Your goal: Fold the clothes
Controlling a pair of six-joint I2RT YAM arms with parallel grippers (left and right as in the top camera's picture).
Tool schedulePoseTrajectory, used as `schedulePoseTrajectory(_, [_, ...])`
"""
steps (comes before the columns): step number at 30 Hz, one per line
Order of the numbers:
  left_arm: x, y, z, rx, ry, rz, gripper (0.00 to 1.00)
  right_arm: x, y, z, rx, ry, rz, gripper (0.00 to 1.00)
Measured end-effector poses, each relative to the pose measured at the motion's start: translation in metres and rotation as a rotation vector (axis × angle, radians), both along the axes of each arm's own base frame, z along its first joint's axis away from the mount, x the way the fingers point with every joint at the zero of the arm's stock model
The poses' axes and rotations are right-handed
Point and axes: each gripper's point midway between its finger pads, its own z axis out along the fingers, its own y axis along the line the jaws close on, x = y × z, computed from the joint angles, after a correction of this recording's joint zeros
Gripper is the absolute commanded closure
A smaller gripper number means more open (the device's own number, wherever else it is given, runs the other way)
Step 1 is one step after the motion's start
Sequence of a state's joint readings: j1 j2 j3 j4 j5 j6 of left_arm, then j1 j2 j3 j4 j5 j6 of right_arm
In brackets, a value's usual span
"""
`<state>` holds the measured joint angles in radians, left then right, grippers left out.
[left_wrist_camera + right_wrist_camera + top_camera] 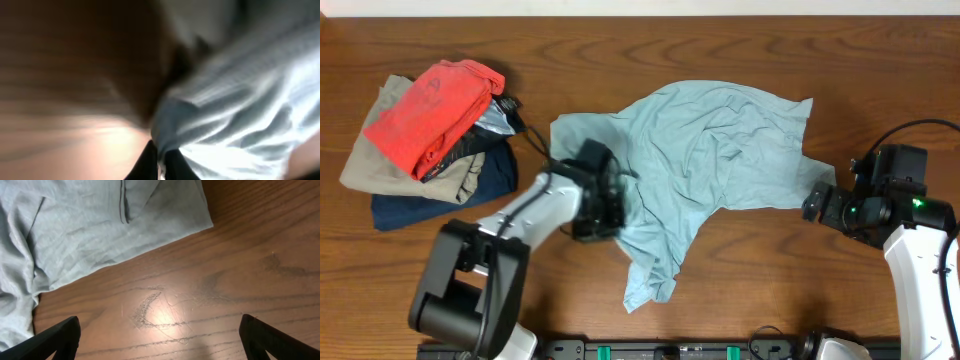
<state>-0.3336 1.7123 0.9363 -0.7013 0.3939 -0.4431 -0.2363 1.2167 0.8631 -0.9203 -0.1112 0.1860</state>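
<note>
The pale light-blue garment point(710, 160) lies crumpled in the middle of the wooden table, with a narrow tail point(650, 280) hanging toward the front. My left gripper point(595, 205) sits at its left edge. In the blurred left wrist view its dark fingers point(161, 162) are pinched together on a fold of the blue fabric point(235, 115). My right gripper point(817, 203) is just off the garment's right corner. In the right wrist view its fingers point(160, 337) are spread wide over bare wood, and the garment's edge point(100, 235) lies ahead of them.
A pile of folded garments stands at the back left: coral-red point(435, 110) on top, beige point(375, 150) and navy point(470, 185) below. A black cable point(535, 140) runs beside the pile. The table's front edge is close to both arm bases.
</note>
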Motion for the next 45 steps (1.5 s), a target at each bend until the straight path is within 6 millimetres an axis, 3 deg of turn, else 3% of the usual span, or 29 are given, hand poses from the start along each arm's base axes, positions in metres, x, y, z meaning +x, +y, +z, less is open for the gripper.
schedulePoseTrajectory(3, [0.038, 0.043, 0.027, 0.096, -0.053, 0.108, 0.94, 0.0, 0.0, 0.0, 0.0, 0.0, 0.0, 0.01])
schedulePoseTrajectory(5, [0.073, 0.081, 0.057, 0.15, -0.14, 0.21, 0.93, 0.0, 0.0, 0.0, 0.0, 0.0, 0.0, 0.01])
schedulePoseTrajectory(7, [0.093, 0.114, 0.081, 0.183, -0.204, 0.295, 0.49, 0.0, 0.0, 0.0, 0.0, 0.0, 0.0, 0.01])
schedulePoseTrajectory(8, [0.097, 0.124, 0.087, 0.19, -0.218, 0.324, 0.37, 0.0, 0.0, 0.0, 0.0, 0.0, 0.0, 0.01])
schedulePoseTrajectory(9, [0.097, 0.138, 0.093, 0.201, -0.224, 0.362, 0.34, 0.0, 0.0, 0.0, 0.0, 0.0, 0.0, 0.01])
schedulePoseTrajectory(12, [0.082, 0.153, 0.091, 0.222, -0.165, 0.4, 0.31, 0.0, 0.0, 0.0, 0.0, 0.0, 0.0, 0.01])
schedulePoseTrajectory(19, [0.04, 0.132, 0.065, 0.237, -0.017, 0.322, 0.31, 0.0, 0.0, 0.0, 0.0, 0.0, 0.0, 0.01])
schedulePoseTrajectory(25, [0.03, 0.101, 0.029, 0.223, -0.046, 0.215, 0.31, 0.0, 0.0, 0.0, 0.0, 0.0, 0.0, 0.01])
schedulePoseTrajectory(28, [0.034, 0.089, 0.011, 0.208, -0.106, 0.167, 0.31, -0.001, 0.0, 0.0, 0.001, 0.002, 0.0, 0.01])
schedulePoseTrajectory(31, [0.04, 0.091, 0.001, 0.235, -0.162, 0.147, 0.3, -0.001, 0.0, 0.0, 0.001, 0.003, 0.0, 0.01])
schedulePoseTrajectory(37, [0.067, 0.102, 0.001, 0.296, -0.293, 0.148, 0.32, -0.001, 0.0, 0.0, 0.001, 0.004, 0.0, 0.01])
schedulePoseTrajectory(41, [0.073, 0.103, -0.002, 0.3, -0.308, 0.145, 0.51, -0.001, 0.0, 0.0, 0.001, 0.004, 0.0, 0.01])
schedulePoseTrajectory(45, [0.069, 0.1, -0.012, 0.287, -0.278, 0.123, 0.55, -0.001, 0.0, 0.0, 0.001, 0.004, 0.0, 0.01])
